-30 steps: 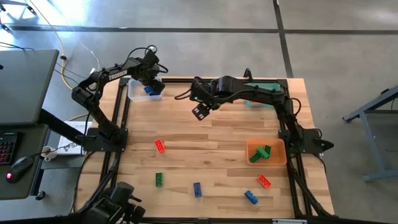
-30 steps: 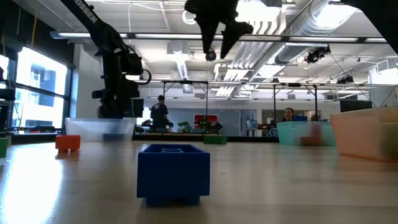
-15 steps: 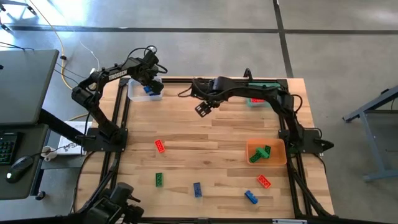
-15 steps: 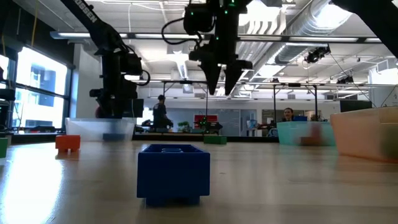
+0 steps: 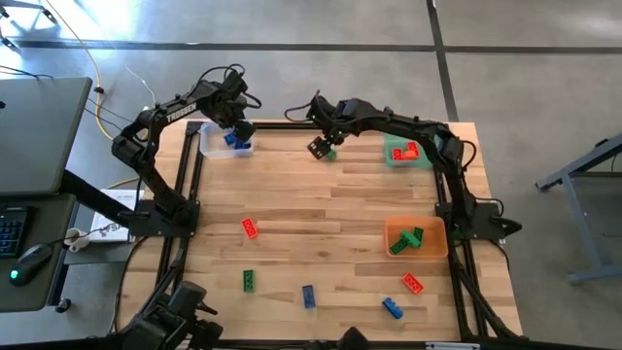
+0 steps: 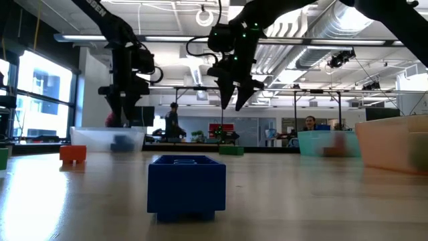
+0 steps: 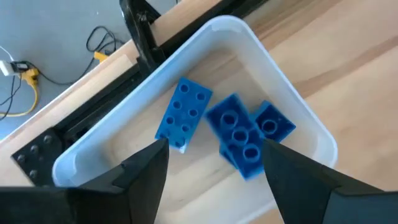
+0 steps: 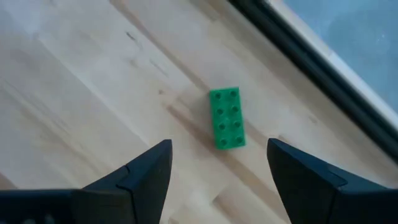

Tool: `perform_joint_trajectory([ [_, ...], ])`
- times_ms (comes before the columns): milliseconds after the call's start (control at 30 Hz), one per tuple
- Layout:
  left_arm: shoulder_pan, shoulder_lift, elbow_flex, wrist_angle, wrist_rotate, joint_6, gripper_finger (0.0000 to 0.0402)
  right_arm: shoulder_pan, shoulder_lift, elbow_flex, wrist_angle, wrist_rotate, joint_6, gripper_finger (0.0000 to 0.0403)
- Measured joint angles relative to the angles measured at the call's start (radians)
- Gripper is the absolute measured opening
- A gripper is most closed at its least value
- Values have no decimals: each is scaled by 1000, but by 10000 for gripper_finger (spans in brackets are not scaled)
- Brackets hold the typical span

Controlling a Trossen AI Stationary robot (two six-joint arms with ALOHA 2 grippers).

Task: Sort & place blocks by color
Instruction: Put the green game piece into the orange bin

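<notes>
A clear bin [image 5: 216, 142] sits at the far left corner of the wooden table [image 5: 321, 224]; a teal bin [image 5: 405, 153] at the far right; an orange bin [image 5: 418, 237] near the right edge. Beside the table, a desk [image 5: 34, 185] carries a keyboard [image 5: 10, 229] and mouse [image 5: 20, 274]; a yellow cable [image 5: 97, 92] crosses the floor. Two people [image 6: 172, 120] show far off in the room.

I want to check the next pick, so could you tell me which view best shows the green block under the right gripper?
The right wrist view: green block lies flat, studs up. High view shows a speck; low view barely shows it.

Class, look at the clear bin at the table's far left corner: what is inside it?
The clear bin holds three blue blocks: one lies apart and two touch. The left gripper hangs open above them. Its fingers hide part of the bin's floor.
</notes>
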Motion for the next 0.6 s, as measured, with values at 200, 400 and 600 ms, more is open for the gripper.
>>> perform_joint_trajectory([
  [200, 0, 0, 96, -124, -6, 7, 243, -29, 22, 0, 63, -30, -54, 249],
  [400, 0, 0, 187, -249, -5, 4, 243, -40, 84, 0, 74, -44, -88, 249],
  [600, -3, -2, 211, -333, 40, 0, 243, -45, 150, 0, 76, -59, -104, 249],
])
